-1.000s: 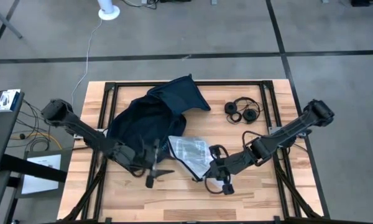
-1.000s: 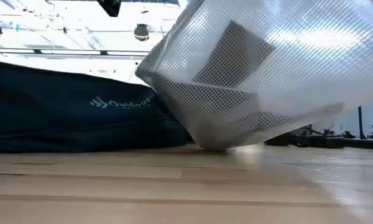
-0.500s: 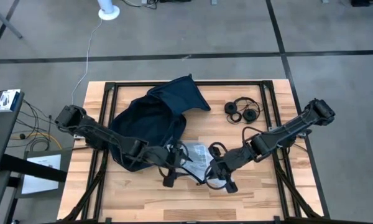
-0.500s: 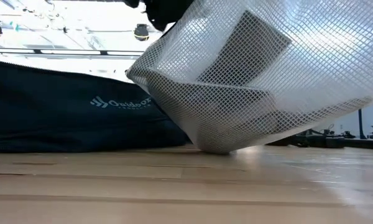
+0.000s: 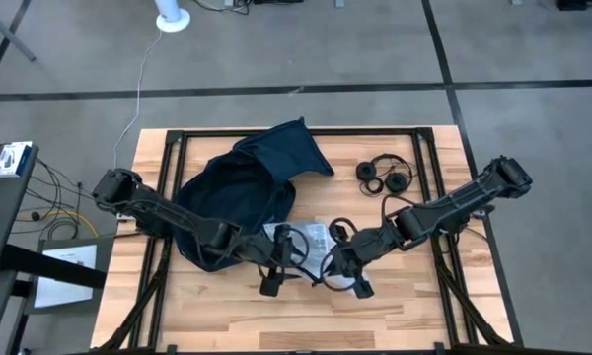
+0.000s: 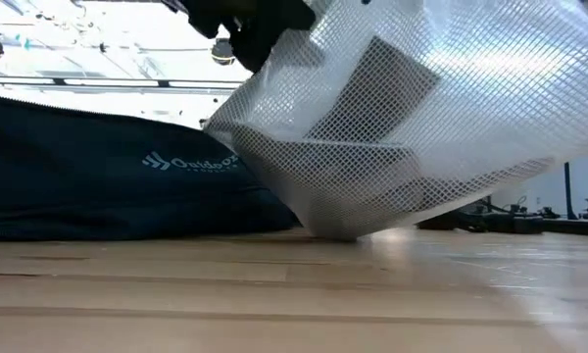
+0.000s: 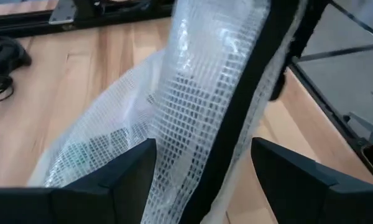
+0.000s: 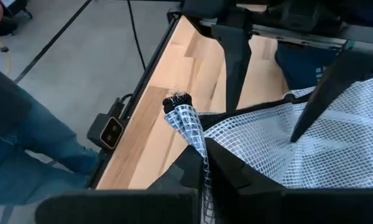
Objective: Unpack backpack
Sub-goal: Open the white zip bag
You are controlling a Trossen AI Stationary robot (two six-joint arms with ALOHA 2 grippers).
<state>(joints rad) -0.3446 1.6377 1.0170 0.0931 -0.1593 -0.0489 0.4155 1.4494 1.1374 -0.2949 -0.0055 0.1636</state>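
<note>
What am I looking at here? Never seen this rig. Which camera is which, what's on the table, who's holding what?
It is a two-armed robot at a wooden table. One picture looks straight down on it, one sits level with the tabletop, and one rides on each wrist.

On the table lie the backpack, dark navy and slumped open, a pair of black headphones toward the far right, and a clear mesh pouch near the middle with flat grey items inside.

The right gripper is shut on the pouch's black-trimmed edge, with most of the pouch raised and only its low edge near the wood. The left gripper is open, one finger on each side of the same edge, not yet closed on it.

A person's leg shows beyond the table in the right wrist picture.
</note>
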